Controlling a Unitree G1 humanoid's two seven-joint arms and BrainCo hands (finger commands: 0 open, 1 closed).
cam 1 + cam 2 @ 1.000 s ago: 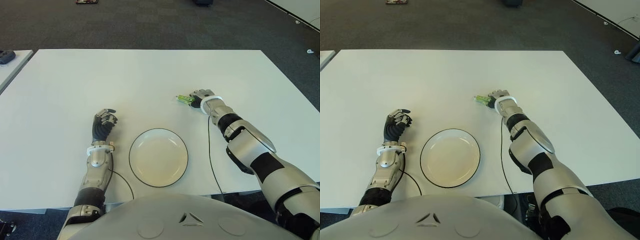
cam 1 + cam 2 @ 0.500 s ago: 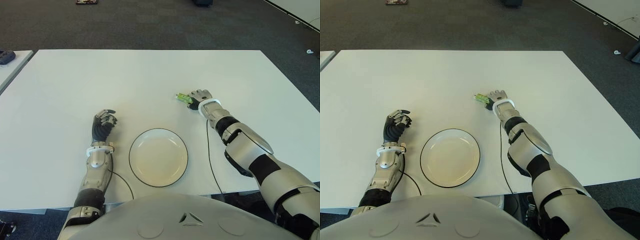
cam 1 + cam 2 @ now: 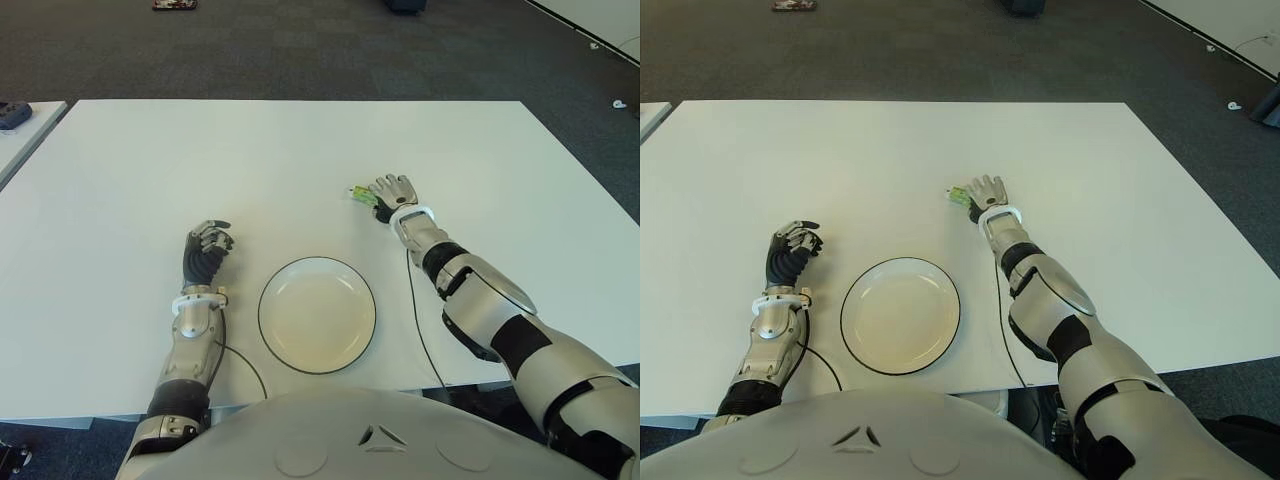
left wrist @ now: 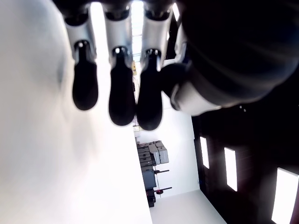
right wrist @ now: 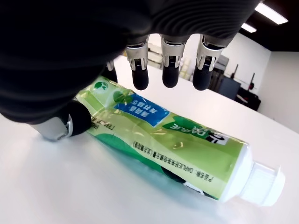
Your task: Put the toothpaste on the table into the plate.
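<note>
A green toothpaste tube with a white cap lies flat on the white table, to the right of and beyond the plate. My right hand hovers just over its tail end, open. The fingers are spread above the tube and the thumb is beside it. The eye views show only the cap end of the tube sticking out left of the hand. The white plate with a dark rim sits near the front edge and holds nothing. My left hand shows left of the plate, fingers curled, holding nothing.
A thin black cable runs from my right wrist back over the table's front edge. A second table's corner with a dark object shows at the far left. Dark carpet lies beyond the table's far edge.
My right hand has slid a little left and forward onto the tube and its fingers are still spread out. The tube, the plate and the left hand stay where they were.
</note>
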